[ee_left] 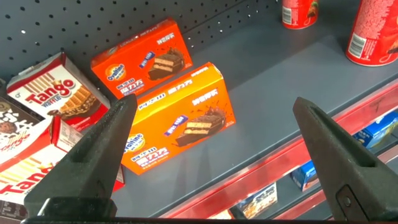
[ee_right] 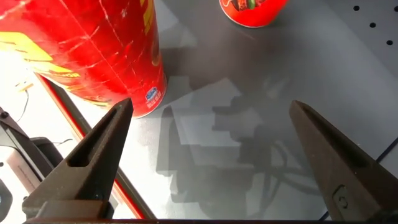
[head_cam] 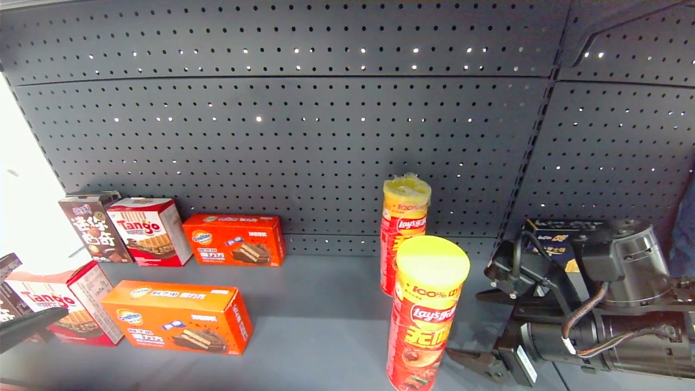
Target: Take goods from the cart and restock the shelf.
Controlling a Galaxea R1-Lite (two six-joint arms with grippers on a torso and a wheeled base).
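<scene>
Looking at the right gripper [head_cam: 469, 328]: jaws spread wide, holding nothing. The tall red cardboard chip can with a yellow plastic lid [head_cam: 426, 315] stands upright on the grey metal shelf [head_cam: 326, 304], just left of its fingertips. This arm's clearly the nearer one.

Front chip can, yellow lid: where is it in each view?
Head: front chip can, lower centre-right, upright on the shelf.
Left wrist: the can nearer the shelf's red lip.
Right wrist: the large can close to the right tool.
Shared landmark: rear can.
</scene>
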